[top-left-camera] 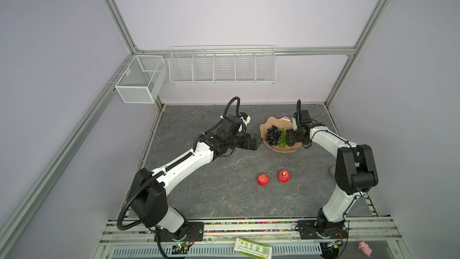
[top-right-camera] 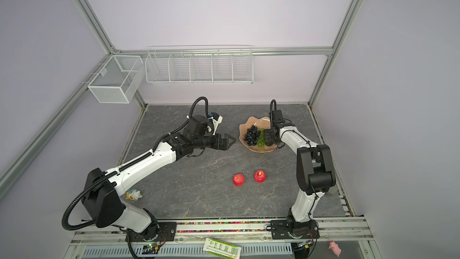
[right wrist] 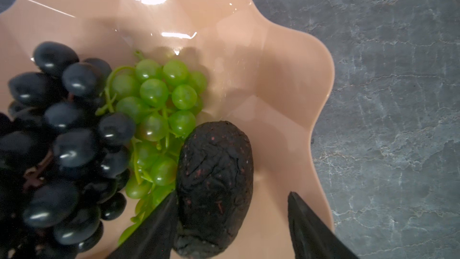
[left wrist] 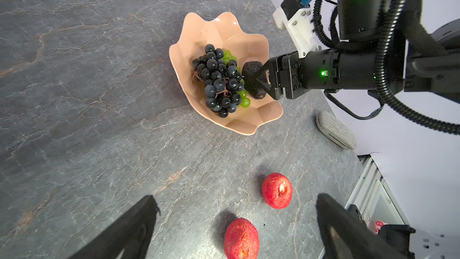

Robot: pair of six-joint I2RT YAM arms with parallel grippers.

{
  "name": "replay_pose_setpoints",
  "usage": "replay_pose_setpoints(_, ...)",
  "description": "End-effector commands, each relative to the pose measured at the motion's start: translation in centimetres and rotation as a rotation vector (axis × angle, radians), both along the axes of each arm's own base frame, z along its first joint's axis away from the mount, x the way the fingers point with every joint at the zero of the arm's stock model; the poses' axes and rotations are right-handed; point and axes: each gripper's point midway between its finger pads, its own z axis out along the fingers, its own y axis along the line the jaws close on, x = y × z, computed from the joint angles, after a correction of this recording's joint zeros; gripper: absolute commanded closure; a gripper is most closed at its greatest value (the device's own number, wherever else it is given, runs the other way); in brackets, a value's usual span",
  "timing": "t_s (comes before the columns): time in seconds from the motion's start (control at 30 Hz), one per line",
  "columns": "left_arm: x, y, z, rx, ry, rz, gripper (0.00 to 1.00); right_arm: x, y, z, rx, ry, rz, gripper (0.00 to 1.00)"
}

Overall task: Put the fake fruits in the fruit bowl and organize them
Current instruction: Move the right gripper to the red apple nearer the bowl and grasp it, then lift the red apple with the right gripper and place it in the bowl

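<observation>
Right hand [right wrist: 232, 195] jaws apart beside rough black avocado [right wrist: 216, 150], in glossy peach scalloped fruit bowl [right wrist: 286, 71], left hand [left wrist: 236, 199] spread wide

The bowl [top-left-camera: 267, 123] sits on the bench [top-left-camera: 211, 183], toward the back right. In the bowl, the larger grape bunch [top-left-camera: 273, 135] lies on the left. The smaller grape bunch [top-left-camera: 282, 138] is just right of it and partly under it, with the avocado [right wrist: 215, 185] touching its right side. The right fingers [right wrist: 154, 225] flank the avocado, one touching, one apart. The left fingers [left wrist: 129, 230] hang over the bench just left of the bowl. Before the bowl, the left round fruit [top-left-camera: 263, 179] and right round fruit [top-left-camera: 284, 176] lie side by side, apart.
</observation>
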Motion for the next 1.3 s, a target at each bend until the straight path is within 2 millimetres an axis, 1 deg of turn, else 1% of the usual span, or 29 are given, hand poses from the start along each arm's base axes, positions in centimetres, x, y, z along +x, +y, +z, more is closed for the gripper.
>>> replay_pose_setpoints(0.0, -0.7, 0.4, 0.7, -0.003, -0.02, -0.015, 0.01, -0.2, 0.9, 4.3, 0.03, -0.126, 0.037, 0.22)
replay_pose_setpoints(0.07, -1.5, 0.7, 0.2, 0.002, -0.004, -0.034, 0.01, -1.9, 1.2, 6.3, 0.065, -0.148, 0.039, 0.18)
replay_pose_setpoints(0.1, -2.1, 0.9, -0.2, 0.005, 0.009, -0.049, 0.01, -3.1, 2.7, 6.7, 0.086, -0.141, 0.076, 0.16)
replay_pose_setpoints(0.13, -2.8, 1.1, -0.9, 0.008, 0.023, -0.07, 0.01, -4.6, 3.4, 7.0, 0.108, -0.127, 0.09, 0.14)
replay_pose_setpoints(0.2, -4.1, 1.3, -2.5, 0.013, 0.06, -0.108, 0.01, -7.4, 4.6, 6.7, 0.15, -0.094, 0.119, 0.12)
replay_pose_setpoints(0.27, -5.6, 1.2, -3.8, -0.001, 0.101, -0.158, 0.01, -10.4, 6.2, 5.5, 0.21, -0.034, 0.143, 0.12)
replay_pose_setpoints(0.37, -7.3, 0.7, -4.6, -0.007, 0.118, -0.227, 0.01, -14.1, 7.8, 3.2, 0.259, 0.057, 0.158, 0.12)
replay_pose_setpoints(0.4, -7.8, 0.4, -4.6, -0.002, 0.113, -0.247, 0.01, -15.0, 8.0, 2.3, 0.255, 0.077, 0.16, 0.12)
replay_pose_setpoints(0.43, -8.3, 0.2, -4.8, 0.011, 0.11, -0.267, 0.01, -16.1, 7.9, 1.0, 0.244, 0.113, 0.153, 0.13)
replay_pose_setpoints(0.47, -8.5, 0.1, -4.8, 0.023, 0.104, -0.28, 0.01, -16.8, 7.7, 0.3, 0.237, 0.135, 0.145, 0.14)
replay_pose_setpoints(0.57, -8.5, 0.2, -4.8, 0.036, 0.09, -0.272, 0.01, -18.1, 7.5, -0.4, 0.21, 0.153, 0.142, 0.17)
replay_pose_setpoints(0.63, -8.4, 0.2, -4.7, 0.036, 0.081, -0.264, 0.01, -18.6, 7.8, -0.6, 0.207, 0.163, 0.148, 0.2)
replay_pose_setpoints(0.7, -8.1, 0.3, -4.7, 0.042, 0.073, -0.252, 0.01, -19.1, 8.0, -1.0, 0.205, 0.183, 0.15, 0.25)
replay_pose_setpoints(0.8, -7.9, 0.5, -4.8, 0.05, 0.069, -0.239, 0.01, -19.6, 8.6, -2.1, 0.2, 0.226, 0.169, 0.26)
replay_pose_setpoints(0.9, -7.8, 0.5, -4.8, 0.047, 0.069, -0.23, 0.01, -20.0, 8.7, -2.9, 0.16, 0.26, 0.168, 0.26)
replay_pose_setpoints(1.07, -7.8, 0.5, -4.6, 0.03, 0.063, -0.219, 0.01, -20.5, 7.3, -4.2, 0.05, 0.309, 0.132, 0.26)
replay_pose_setpoints(1.2, -7.7, 0.4, -4.5, 0.03, 0.062, -0.224, 0.01, -20.4, 7.7, -4.7, 0.052, 0.313, 0.139, 0.28)
replay_pose_setpoints(1.27, -7.6, 0.3, -4.6, 0.033, 0.064, -0.223, 0.01, -20.4, 7.9, -4.9, 0.048, 0.316, 0.143, 0.33)
